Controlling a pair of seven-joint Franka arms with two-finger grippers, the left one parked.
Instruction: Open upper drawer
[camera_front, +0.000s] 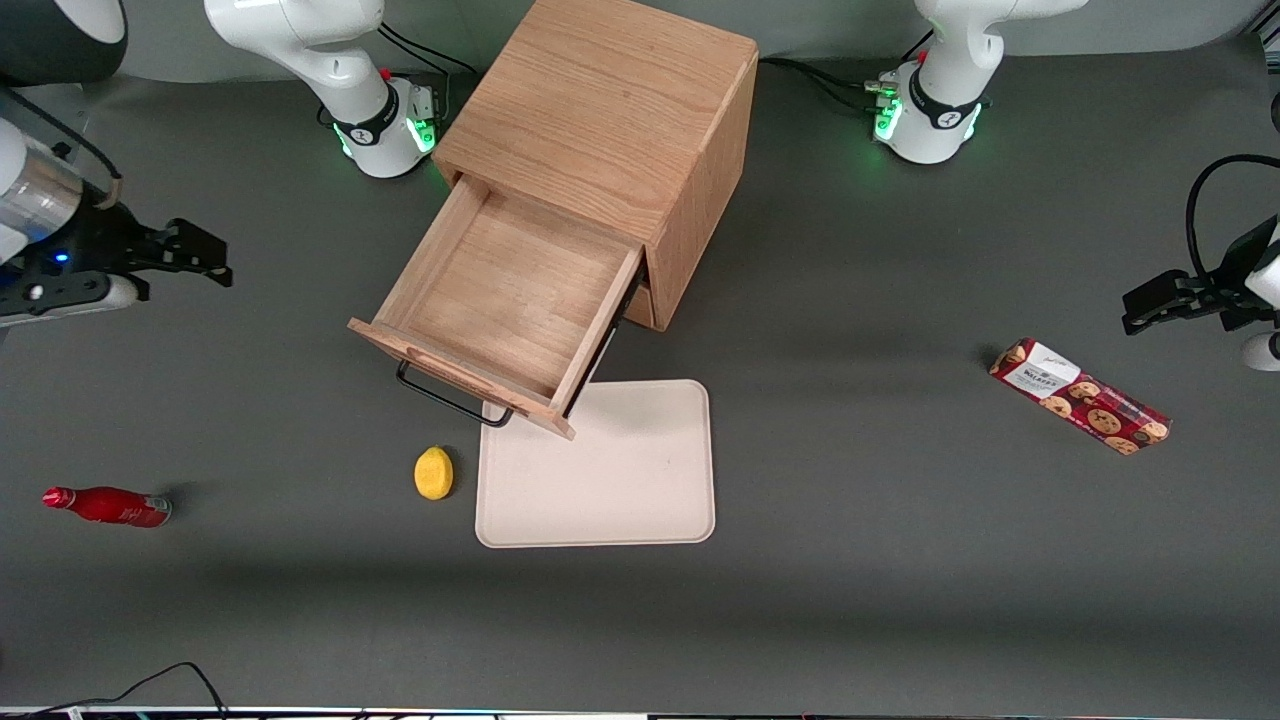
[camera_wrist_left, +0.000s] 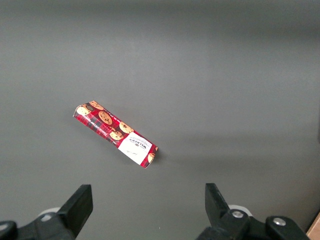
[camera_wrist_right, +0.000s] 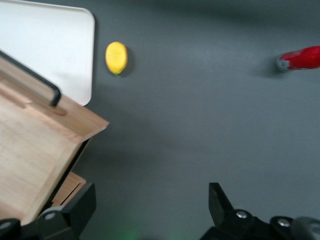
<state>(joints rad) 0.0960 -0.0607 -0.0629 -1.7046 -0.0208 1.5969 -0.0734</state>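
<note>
The upper drawer (camera_front: 500, 300) of the wooden cabinet (camera_front: 610, 130) stands pulled far out, its shallow tray empty, its thin black bar handle (camera_front: 450, 398) facing the front camera. The wrist view shows the drawer (camera_wrist_right: 35, 145), its handle (camera_wrist_right: 35, 80) and a corner of the lower drawer (camera_wrist_right: 67, 187) beneath. My gripper (camera_front: 205, 262) hangs open over bare table toward the working arm's end, well away from the drawer, with nothing between its fingers (camera_wrist_right: 75, 210).
A cream tray (camera_front: 600, 470) lies in front of the drawer, partly under it. A yellow lemon (camera_front: 433, 473) sits beside the tray. A red bottle (camera_front: 108, 506) lies toward the working arm's end. A red cookie box (camera_front: 1080, 396) lies toward the parked arm's end.
</note>
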